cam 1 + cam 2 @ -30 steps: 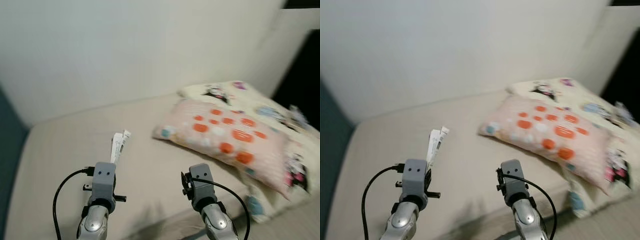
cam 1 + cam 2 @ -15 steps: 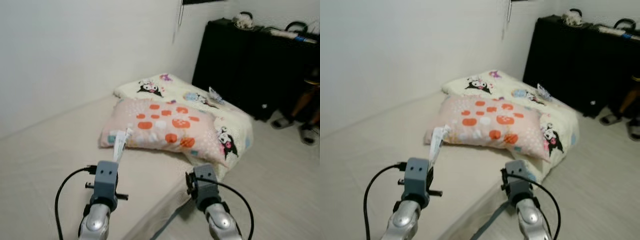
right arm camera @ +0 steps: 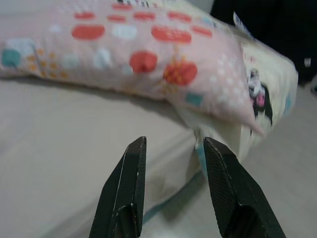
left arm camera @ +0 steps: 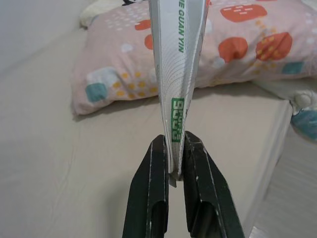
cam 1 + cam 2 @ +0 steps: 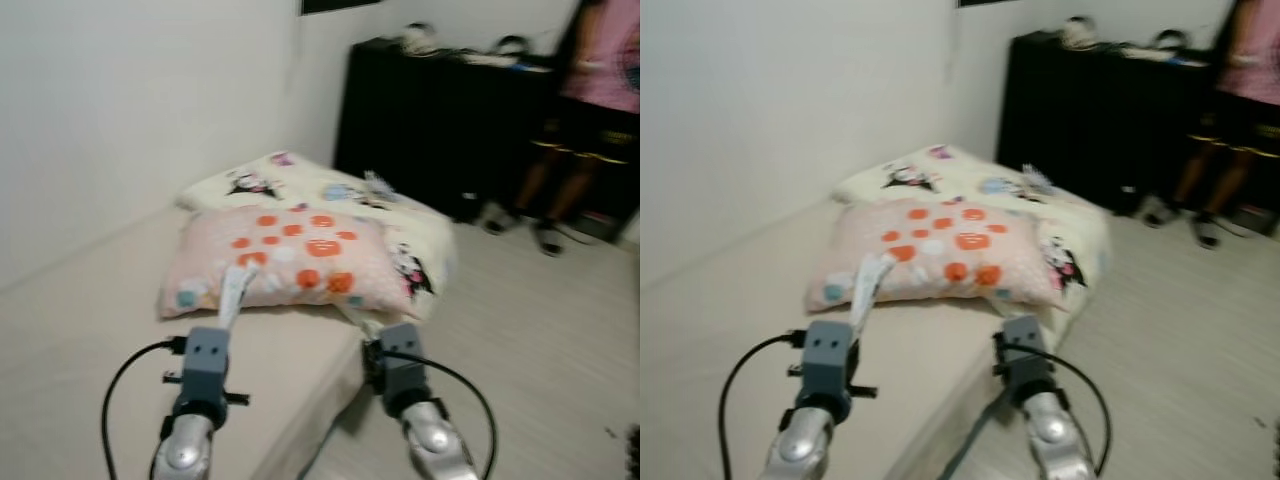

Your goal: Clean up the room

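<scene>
My left gripper (image 4: 173, 148) is shut on a flat white wrapper (image 4: 177, 64) with green print, which stands up from the fingers (image 4: 151, 198). In the eye view the wrapper (image 5: 232, 293) rises above the left wrist over the beige mattress (image 5: 80, 330). My right gripper (image 3: 173, 148) is open with nothing between its fingers (image 3: 126, 188), held over the mattress edge near the pink pillow (image 3: 148, 54). A pink pillow (image 5: 280, 260) with orange spots lies on the mattress ahead.
A cream cartoon-print blanket (image 5: 330, 195) lies behind the pillow. A black cabinet (image 5: 440, 120) stands at the back with items on top. A person (image 5: 585, 110) in a pink shirt stands at the far right. Pale floor (image 5: 540, 340) stretches to the right.
The whole view has swung to the right, bringing the cabinet, the floor and a person into sight. Both arms keep the same pose, the wrapper still held.
</scene>
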Controlling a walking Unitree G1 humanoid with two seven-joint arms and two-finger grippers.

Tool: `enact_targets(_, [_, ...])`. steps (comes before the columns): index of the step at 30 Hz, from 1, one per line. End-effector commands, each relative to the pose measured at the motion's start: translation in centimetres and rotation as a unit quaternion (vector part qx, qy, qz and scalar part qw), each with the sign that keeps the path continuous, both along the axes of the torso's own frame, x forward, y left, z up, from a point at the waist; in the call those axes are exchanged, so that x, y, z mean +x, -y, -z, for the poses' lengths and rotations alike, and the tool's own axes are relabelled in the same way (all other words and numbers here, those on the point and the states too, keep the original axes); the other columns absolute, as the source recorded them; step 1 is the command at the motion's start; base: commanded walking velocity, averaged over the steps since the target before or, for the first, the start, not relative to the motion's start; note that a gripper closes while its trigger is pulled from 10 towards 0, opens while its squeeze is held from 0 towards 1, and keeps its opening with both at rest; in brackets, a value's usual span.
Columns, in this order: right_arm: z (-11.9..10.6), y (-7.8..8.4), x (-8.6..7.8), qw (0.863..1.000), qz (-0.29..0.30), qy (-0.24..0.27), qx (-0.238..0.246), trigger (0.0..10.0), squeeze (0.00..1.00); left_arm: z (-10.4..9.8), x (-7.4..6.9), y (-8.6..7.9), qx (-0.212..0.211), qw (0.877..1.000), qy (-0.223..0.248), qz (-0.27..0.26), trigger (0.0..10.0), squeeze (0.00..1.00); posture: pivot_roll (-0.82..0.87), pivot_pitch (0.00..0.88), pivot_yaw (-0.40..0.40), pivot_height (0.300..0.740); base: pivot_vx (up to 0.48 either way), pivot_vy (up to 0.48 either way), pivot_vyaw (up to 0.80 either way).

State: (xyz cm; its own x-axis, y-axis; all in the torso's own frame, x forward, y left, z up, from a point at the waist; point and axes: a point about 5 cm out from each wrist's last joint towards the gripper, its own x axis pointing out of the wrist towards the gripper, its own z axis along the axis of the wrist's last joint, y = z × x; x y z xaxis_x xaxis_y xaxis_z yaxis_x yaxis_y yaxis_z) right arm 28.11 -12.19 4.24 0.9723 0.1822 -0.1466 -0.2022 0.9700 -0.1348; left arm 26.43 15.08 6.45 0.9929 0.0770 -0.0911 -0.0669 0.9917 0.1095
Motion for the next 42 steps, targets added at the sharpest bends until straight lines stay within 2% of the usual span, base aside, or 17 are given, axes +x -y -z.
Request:
enact_targets(1, [0.16, 0.5, -0.01, 1.0, 0.008, -0.006, -0.002, 10.0, 0.0, 0.1, -0.04, 0.14, 0.005, 1.0, -0.004, 0.002, 10.0, 0.0, -0.02, 0.089, -0.019, 0.74, 0.0, 0.0, -0.8])
enact_targets(42, [0.12, 0.82, 0.03, 1.0, 0.021, -0.005, -0.001, 10.0, 0.0, 0.14, 0.08, 0.27, 0.005, 1.0, -0.006, 0.007, 10.0, 0.0, -0.02, 0.089, -0.007, 0.74, 0.0, 0.0, -0.8])
